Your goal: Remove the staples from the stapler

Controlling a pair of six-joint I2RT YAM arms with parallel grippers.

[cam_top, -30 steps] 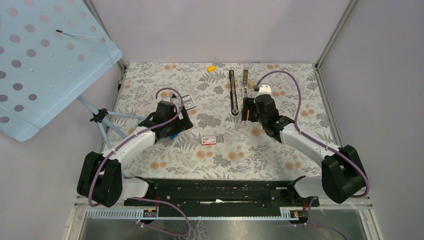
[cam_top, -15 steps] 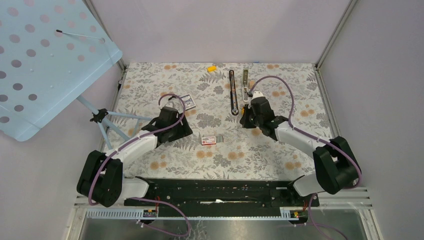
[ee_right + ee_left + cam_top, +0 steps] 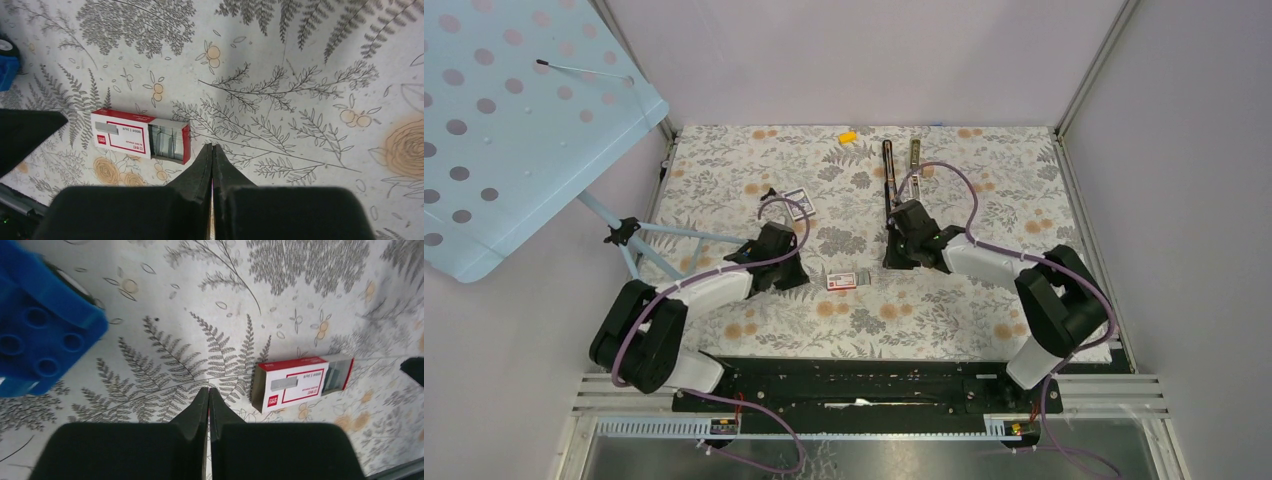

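The stapler [image 3: 887, 172] lies opened at the far middle of the table, a long black bar with its silvery-tan rail [image 3: 916, 152] beside it. The arm covers its near end. My right gripper [image 3: 890, 262] [image 3: 212, 146] is shut and empty, just below that end, over bare cloth. Left of the middle, my left gripper [image 3: 802, 279] [image 3: 208, 390] is also shut, with nothing in it. Between the two grippers lies a red-and-white staple box [image 3: 841, 279] [image 3: 300, 382] [image 3: 141, 136], its drawer slid partly out. The staples from the stapler are too small to make out.
A second small box [image 3: 796, 201] lies farther back on the left. A yellow piece [image 3: 848, 136] sits at the far edge. A blue block [image 3: 40, 335] lies by my left gripper. A blue dotted board on a stand [image 3: 514, 110] leans over the left side.
Both grippers have closed from open. The right arm has swung left and nearer, away from the stapler's rail. The left arm has drawn back and down toward the staple box.
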